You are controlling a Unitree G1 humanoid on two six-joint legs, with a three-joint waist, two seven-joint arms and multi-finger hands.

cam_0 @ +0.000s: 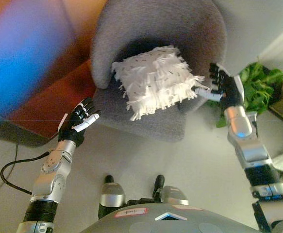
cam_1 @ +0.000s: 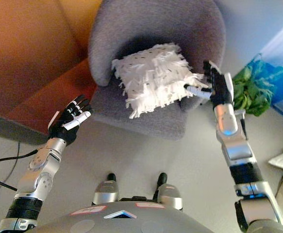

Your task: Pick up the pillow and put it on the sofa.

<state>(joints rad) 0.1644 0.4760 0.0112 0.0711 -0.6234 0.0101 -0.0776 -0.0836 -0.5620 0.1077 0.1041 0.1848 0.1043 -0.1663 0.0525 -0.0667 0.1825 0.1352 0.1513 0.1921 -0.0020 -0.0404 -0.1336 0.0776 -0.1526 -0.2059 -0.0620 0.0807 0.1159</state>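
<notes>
Left eye view: grey round-backed sofa (cam_0: 151, 34) fills upper centre; white shaggy pillow (cam_0: 156, 80) rests on its seat, tilted against the backrest. Green leafy plant (cam_0: 258, 85) stands right of sofa. Right hand (cam_0: 224, 87) just beside pillow's right edge, fingers straight, holding nothing. Left hand (cam_0: 80, 119) near sofa's front left, well apart from pillow, fingers relaxed open, empty

Nothing readable from where I'm sitting, honestly. No labels, numbers or signs on the white fringed pillow (cam_0: 156, 80), the grey sofa (cam_0: 146, 29) or the leafy green plant (cam_0: 258, 82) next to it. There's faint writing on a label on my own body, but I can't make it out.
</notes>
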